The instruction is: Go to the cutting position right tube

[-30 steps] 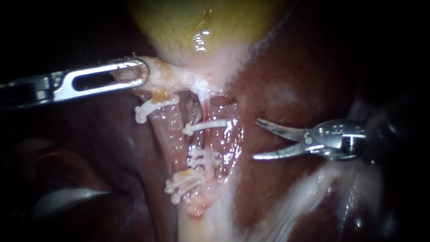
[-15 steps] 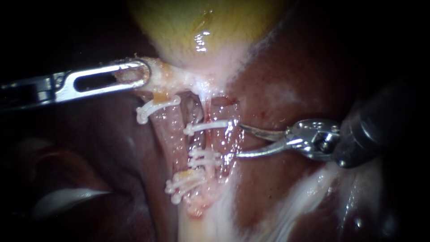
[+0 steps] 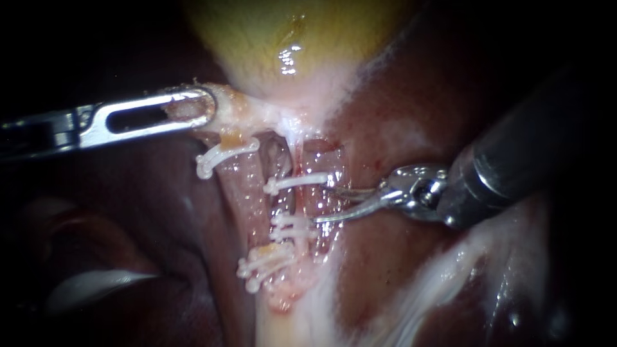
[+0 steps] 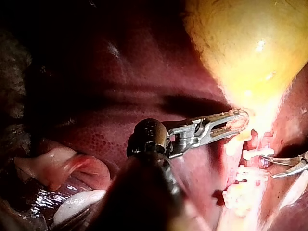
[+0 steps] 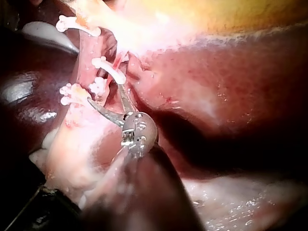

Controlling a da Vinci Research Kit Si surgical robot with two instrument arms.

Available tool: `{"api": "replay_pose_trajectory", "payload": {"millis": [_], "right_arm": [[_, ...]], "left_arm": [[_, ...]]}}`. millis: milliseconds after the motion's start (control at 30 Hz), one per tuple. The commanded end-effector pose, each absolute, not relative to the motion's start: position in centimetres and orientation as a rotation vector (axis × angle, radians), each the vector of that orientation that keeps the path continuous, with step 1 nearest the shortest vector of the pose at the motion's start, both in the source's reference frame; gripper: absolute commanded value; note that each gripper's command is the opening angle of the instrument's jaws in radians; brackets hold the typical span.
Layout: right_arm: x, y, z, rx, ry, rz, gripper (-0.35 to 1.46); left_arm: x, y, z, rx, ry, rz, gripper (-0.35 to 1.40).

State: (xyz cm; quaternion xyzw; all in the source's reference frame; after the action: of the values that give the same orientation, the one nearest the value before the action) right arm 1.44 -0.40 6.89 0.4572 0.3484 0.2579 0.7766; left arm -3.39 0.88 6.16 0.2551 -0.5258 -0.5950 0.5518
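The right tube (image 3: pixel 319 160) runs down from the gallbladder neck with one white clip (image 3: pixel 299 182) high on it and two clips (image 3: pixel 292 226) lower. My right instrument (image 3: pixel 321 204) comes in from the right. Its curved blades stand open, one just under the upper clip and one just above the lower pair, with the tube's edge in the gap. In the right wrist view the blades (image 5: pixel 106 94) reach in beside the clips (image 5: pixel 108 67). My left instrument (image 3: pixel 189 109) has slotted jaws shut on pale tissue at the gallbladder neck and holds it to the left (image 4: pixel 233 120).
The yellow gallbladder (image 3: pixel 289 38) hangs above and dark liver (image 3: pixel 411 109) lies to the right. The left tube (image 3: pixel 241 186) carries a clip (image 3: pixel 222 154) near its top and more clips (image 3: pixel 267 263) lower down. Pale tissue (image 3: pixel 450 270) runs off toward the lower right.
My right instrument has moved left from over the liver to the right tube, and its blades have narrowed somewhat. The left instrument and the clips have not shifted.
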Motion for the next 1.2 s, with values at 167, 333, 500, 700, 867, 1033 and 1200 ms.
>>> {"api": "replay_pose_trajectory", "payload": {"millis": [167, 333, 500, 700, 867, 1033, 1200], "right_arm": [[1.50, -0.36, 6.97, 0.984, 0.755, 0.562, 1.44], [1.56, -0.34, 7.01, 0.983, 0.765, 0.566, 1.44], [1.64, -0.35, 7.04, 0.995, 0.766, 0.570, 1.44], [1.76, -0.39, 7.13, 0.998, 0.770, 0.563, 1.44], [1.85, -0.41, 7.20, 1.005, 0.791, 0.559, 1.44], [1.88, -0.41, 7.24, 1.028, 0.812, 0.540, 1.44], [1.90, -0.41, 7.24, 1.039, 0.822, 0.539, 1.44]], "left_arm": [[-3.40, 0.87, 6.15, 0.605, -1.244, -1.405, -0.35], [-3.40, 0.87, 6.15, 0.605, -1.244, -1.406, -0.35], [-3.40, 0.87, 6.15, 0.605, -1.245, -1.406, -0.35], [-3.40, 0.87, 6.16, 0.605, -1.245, -1.406, -0.35], [-3.41, 0.87, 6.16, 0.604, -1.245, -1.406, -0.35], [-3.41, 0.87, 6.16, 0.604, -1.245, -1.406, -0.35], [-3.41, 0.87, 6.16, 0.605, -1.245, -1.406, -0.35]]}}
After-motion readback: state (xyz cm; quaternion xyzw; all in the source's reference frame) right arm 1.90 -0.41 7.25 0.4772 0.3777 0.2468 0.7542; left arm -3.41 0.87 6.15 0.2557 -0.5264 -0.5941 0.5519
